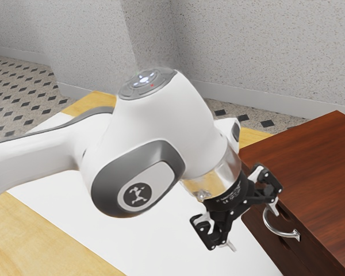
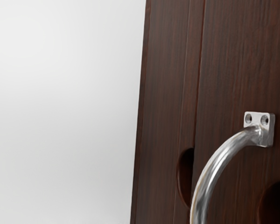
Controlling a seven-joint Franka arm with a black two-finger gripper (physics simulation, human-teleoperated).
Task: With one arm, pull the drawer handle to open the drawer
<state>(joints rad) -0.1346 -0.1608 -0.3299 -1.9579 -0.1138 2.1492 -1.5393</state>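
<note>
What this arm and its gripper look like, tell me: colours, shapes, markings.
The white, glossy, round-shelled arm has grey inset panels, a grey round joint cap bearing a white figure emblem, and a grey top disc with pale lights and a red dot. A clear ring leads to the black two-finger gripper, angular, bolted, with small white lettering on its base.

The glossy white robot arm (image 1: 155,121) is built of rounded, bulbous shells with dark grey inlays. A round grey joint cap (image 1: 139,194) bears a small white figure emblem. A grey control disc (image 1: 145,79) carries pale lit buttons and one red dot. A clear collar (image 1: 215,178) meets the black angular claw (image 1: 244,214), which is marked with tiny white lettering and pale screws.
</note>
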